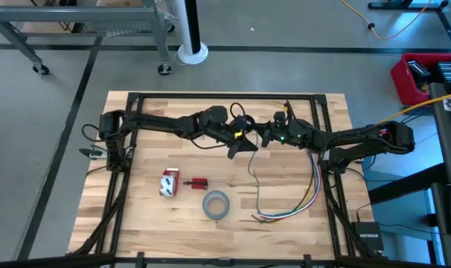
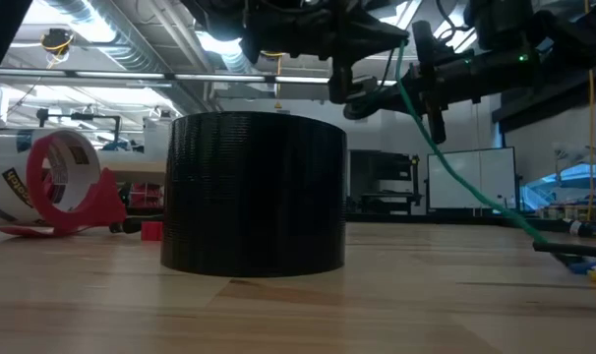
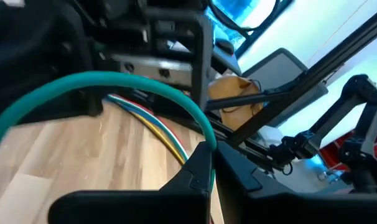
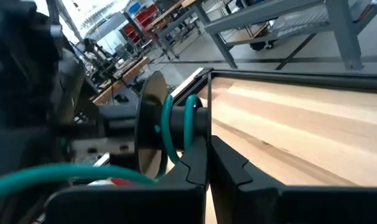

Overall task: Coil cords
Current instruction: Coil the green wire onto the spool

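A thin teal-green cord point(image 1: 254, 186) hangs from the two grippers at mid-table. Its lower part lies on the wood and runs to a bunch of multicoloured wires point(image 1: 300, 205). My left gripper point(image 1: 246, 143) and my right gripper point(image 1: 264, 138) are close together above the table, both shut. In the right wrist view, several turns of the cord point(image 4: 176, 127) are wound on a dark shaft beside a round disc point(image 4: 148, 124). In the low view the cord point(image 2: 465, 177) slants down from the grippers to the table. My left gripper pinches the cord between its two fingertips point(image 3: 208, 152), lifted clear of the table. From there the cord arcs away in a wide loop point(image 3: 114, 78). My right gripper is shut at the wound turns of the cord point(image 4: 191, 127), right at its fingertips. One finger point(image 4: 195, 165) hides the place of contact, so which turn it has cannot be told. The coil is held above the table.
A grey tape roll point(image 1: 216, 205) stands near the front, filling the low view point(image 2: 254, 192). A red-and-white tape dispenser point(image 1: 169, 182) and a small red piece point(image 1: 199, 182) lie left of it. A dark frame point(image 1: 136, 97) rims the table.
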`<move>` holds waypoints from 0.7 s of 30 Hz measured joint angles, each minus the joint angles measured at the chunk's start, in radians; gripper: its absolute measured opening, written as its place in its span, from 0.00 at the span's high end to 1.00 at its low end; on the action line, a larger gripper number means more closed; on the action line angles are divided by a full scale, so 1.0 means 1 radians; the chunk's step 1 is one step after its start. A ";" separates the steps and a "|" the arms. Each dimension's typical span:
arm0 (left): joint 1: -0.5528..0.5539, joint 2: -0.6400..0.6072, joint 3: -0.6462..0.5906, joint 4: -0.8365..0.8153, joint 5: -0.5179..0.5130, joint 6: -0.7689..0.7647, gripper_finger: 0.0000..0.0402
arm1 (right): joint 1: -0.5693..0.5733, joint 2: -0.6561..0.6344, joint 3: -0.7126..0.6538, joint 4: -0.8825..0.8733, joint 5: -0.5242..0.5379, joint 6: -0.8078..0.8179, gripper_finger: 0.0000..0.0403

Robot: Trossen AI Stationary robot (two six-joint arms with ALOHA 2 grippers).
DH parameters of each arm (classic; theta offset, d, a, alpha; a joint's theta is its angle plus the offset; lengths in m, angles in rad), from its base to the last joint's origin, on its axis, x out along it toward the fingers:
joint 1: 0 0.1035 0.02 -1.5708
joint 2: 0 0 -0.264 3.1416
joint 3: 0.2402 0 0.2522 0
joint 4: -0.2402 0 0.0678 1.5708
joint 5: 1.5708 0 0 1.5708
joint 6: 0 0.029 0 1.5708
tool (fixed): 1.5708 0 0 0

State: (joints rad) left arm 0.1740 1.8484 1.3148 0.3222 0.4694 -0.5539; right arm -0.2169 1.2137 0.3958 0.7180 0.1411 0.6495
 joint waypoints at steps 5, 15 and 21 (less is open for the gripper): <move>0.026 -0.002 0.000 -0.004 -0.001 -0.009 1.00 | 0.000 0.000 -0.001 -0.029 -0.017 0.000 0.99; 0.069 -0.059 0.000 -0.128 0.014 0.013 1.00 | 0.002 -0.001 0.000 -0.038 -0.109 0.000 0.99; 0.095 -0.132 0.000 -0.290 0.003 0.082 1.00 | 0.002 -0.001 0.000 -0.030 -0.116 0.000 0.99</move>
State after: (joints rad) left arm 0.2687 1.7164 1.3148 0.0321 0.4719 -0.4720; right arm -0.2153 1.2129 0.3954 0.6877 0.0255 0.6491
